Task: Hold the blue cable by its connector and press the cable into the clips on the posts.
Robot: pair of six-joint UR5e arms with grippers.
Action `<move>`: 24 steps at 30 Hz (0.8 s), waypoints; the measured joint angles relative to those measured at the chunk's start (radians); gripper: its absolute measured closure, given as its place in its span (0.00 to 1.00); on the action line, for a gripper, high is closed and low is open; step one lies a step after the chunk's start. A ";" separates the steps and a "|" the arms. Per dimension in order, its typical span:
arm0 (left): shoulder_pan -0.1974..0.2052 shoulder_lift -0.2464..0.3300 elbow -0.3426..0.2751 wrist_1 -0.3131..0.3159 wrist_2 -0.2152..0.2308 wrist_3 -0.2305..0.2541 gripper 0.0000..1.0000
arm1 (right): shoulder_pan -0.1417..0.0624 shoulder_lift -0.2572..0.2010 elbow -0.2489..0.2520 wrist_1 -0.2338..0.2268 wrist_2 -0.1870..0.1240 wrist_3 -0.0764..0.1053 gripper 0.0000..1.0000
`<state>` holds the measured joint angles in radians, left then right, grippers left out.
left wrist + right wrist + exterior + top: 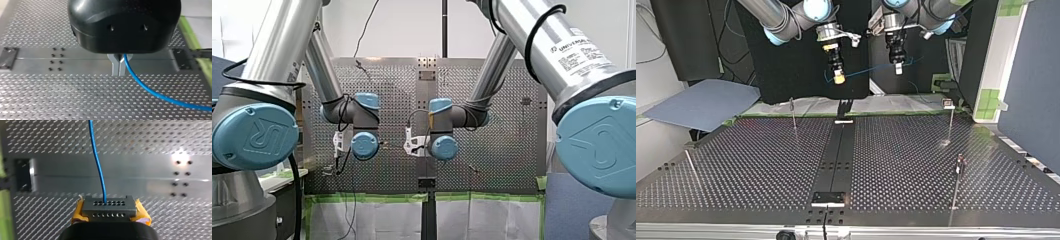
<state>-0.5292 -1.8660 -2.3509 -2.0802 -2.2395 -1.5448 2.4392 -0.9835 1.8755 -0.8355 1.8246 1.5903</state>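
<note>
My right gripper is clamped on the grey connector, which sits crosswise between its yellow pads, rows of small holes facing the camera. The blue cable leaves the connector's top row of holes and runs straight ahead of the gripper. My left gripper has its metal fingers pressed together on the same cable, which comes out beside them and sweeps away in a long curve over the perforated table. In the top view both grippers hang well above the table's far edge, my right one at the view's left and my left one at its right, with the cable strung in a shallow sag between them, touching nothing else. Below, a black strip runs down the middle of the table. The far right post carries a clip at its top, the near right post stands closer to the camera, and the two left posts stand across the strip. All four are well apart from the cable.
</note>
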 joint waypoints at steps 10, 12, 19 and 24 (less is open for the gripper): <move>0.022 0.072 0.072 -0.072 -0.057 -0.016 1.00 | -0.024 -0.082 -0.082 0.082 -0.082 0.015 1.00; 0.029 0.088 0.088 -0.089 -0.066 -0.017 1.00 | -0.029 -0.100 -0.100 0.100 -0.099 0.019 1.00; 0.051 0.149 0.148 -0.149 -0.074 -0.023 1.00 | -0.051 -0.154 -0.154 0.154 -0.138 0.027 1.00; 0.065 0.192 0.190 -0.192 -0.072 -0.032 1.00 | -0.067 -0.197 -0.197 0.197 -0.169 0.029 1.00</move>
<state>-0.4645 -1.6738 -2.1606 -2.2721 -2.3118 -1.5771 2.3721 -1.1802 1.6789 -0.6387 1.6552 1.6192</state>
